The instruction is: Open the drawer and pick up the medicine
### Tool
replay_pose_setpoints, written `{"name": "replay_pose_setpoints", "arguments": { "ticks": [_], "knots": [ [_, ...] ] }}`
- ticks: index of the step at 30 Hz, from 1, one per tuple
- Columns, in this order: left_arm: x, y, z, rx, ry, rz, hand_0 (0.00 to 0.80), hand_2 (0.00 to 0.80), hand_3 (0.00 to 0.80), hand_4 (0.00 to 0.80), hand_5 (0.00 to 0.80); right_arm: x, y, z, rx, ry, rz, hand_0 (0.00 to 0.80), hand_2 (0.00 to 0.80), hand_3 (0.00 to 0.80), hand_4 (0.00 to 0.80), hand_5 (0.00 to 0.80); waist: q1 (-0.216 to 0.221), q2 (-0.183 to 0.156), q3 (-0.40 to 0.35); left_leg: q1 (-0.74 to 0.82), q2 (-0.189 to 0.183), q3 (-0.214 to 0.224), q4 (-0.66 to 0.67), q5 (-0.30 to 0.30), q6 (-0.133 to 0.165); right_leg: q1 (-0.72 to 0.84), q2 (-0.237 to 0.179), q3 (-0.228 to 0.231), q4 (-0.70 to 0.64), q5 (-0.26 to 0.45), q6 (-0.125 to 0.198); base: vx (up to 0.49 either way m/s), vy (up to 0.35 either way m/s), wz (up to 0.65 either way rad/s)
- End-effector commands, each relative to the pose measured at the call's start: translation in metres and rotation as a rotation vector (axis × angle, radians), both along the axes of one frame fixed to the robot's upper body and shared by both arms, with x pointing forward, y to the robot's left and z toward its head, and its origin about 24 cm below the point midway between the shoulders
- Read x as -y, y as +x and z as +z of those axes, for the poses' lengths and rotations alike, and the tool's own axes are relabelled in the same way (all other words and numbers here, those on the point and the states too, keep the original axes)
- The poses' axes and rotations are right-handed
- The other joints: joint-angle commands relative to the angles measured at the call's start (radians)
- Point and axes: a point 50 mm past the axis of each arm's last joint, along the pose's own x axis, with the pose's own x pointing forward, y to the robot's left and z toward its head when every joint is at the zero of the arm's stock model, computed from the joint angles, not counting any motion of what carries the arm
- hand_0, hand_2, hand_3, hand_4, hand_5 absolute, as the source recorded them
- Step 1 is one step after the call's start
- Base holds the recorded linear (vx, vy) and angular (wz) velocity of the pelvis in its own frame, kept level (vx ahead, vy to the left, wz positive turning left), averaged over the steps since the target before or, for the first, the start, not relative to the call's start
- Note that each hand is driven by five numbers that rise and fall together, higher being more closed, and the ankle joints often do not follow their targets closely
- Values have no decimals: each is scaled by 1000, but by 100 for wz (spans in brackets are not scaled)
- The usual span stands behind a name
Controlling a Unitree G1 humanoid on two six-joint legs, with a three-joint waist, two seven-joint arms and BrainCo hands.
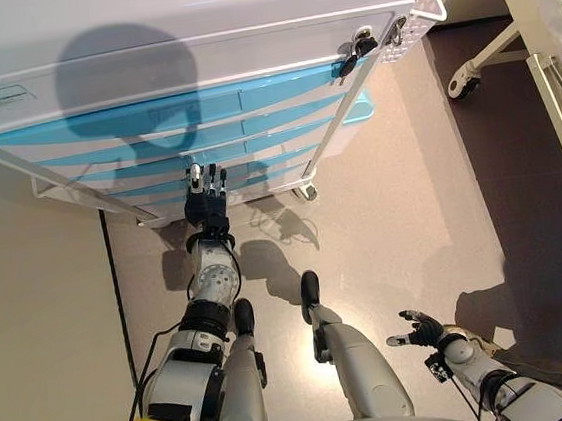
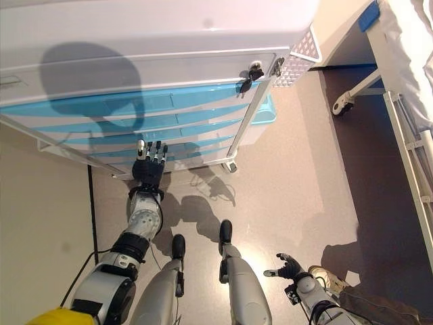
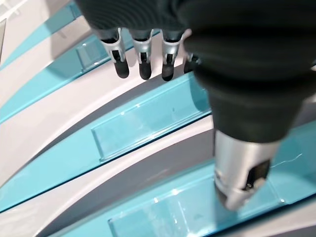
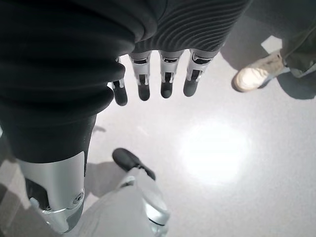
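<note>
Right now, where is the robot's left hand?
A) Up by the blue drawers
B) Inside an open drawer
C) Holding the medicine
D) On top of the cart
A: the left hand reaches up to the lower blue drawers, fingers straight, holding nothing; all the drawers look closed.

one white cabinet (image 1: 193, 39) with five blue drawers (image 1: 183, 140), one shoe (image 4: 254, 76).

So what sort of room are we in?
Probably a hospital or clinic room: a wheeled cart with blue drawer fronts, keys in its lock, and what looks like a bed frame alongside.
</note>
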Motion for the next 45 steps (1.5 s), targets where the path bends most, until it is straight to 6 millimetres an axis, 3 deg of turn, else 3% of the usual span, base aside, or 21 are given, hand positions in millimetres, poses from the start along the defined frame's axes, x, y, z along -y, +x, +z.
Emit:
{"name": "replay_pose_setpoints", "arguments": {
  "ticks": [1, 2, 3, 4, 5, 11, 19, 37, 45],
  "knots": [
    [6, 13, 99, 458, 134, -20, 135, 135, 135, 135, 135, 16, -29, -9, -90, -49, 29, 0, 0, 0, 0, 0, 15, 21, -114, -46, -20, -18, -61, 49, 38, -1, 25, -13, 120, -86, 32, 0, 0, 0],
    [6, 13, 102, 464, 133, -17, 427, 427, 427, 427, 427, 15, -30, -9, -94, -51, 38, 0, 0, 0, 0, 0, 16, 19, -114, -42, -21, -17, -65, 51, 39, -2, 26, -14, 124, -88, 31, 0, 0, 0],
    [6, 13, 102, 464, 133, -16, 427, 427, 427, 427, 427, 15, -30, -9, -94, -51, 38, 0, 0, 0, 0, 0, 16, 19, -113, -41, -21, -17, -66, 51, 39, -2, 25, -14, 125, -89, 31, 0, 0, 0],
    [5, 14, 105, 473, 133, -11, 587, 587, 587, 587, 587, 12, -30, -10, -101, -46, 58, 0, 0, 0, 0, 0, 16, 10, -114, -36, -20, -17, -71, 53, 39, -4, 28, -15, 130, -91, 31, 0, 0, 0],
    [6, 14, 107, 478, 132, -8, 800, 800, 800, 800, 800, 11, -30, -10, -101, -48, 65, 0, 0, 0, 0, 0, 17, 6, -114, -34, -19, -16, -70, 53, 39, -4, 28, -15, 131, -92, 31, 0, 0, 0],
    [2, 10, 122, 535, 171, 8, 800, 800, 800, 800, 800, 12, -32, -10, -109, -57, 92, 0, 0, 0, 0, 0, 23, -7, -110, -31, -17, -20, -49, 43, 41, 7, 36, -10, 135, -98, 27, -3, -15, -6],
    [6, 3, 126, 582, 179, -12, 800, 800, 800, 800, 800, 17, -38, -12, -139, -79, 113, 0, 0, 0, 0, 0, 26, 11, -112, -13, -18, -27, -45, 39, 40, 32, 34, -15, 143, -111, 23, -1, -5, -4],
    [5, -12, 85, 488, 150, -41, 800, 800, 800, 800, 800, 19, -44, -14, -176, -104, 132, 0, 0, 0, 0, 0, 41, 76, -160, 87, -19, -46, -94, 51, 28, 132, 34, -36, 129, -141, 22, 13, -3, 4],
    [-1, -39, 48, 425, 126, -72, 800, 800, 800, 800, 800, 18, -45, -16, -189, -109, 137, 0, 0, 0, 0, 0, 62, 88, -171, 128, -12, -61, -88, 48, 26, 178, 43, -47, 135, -164, 17, 5, -32, 5]
  ]
}}
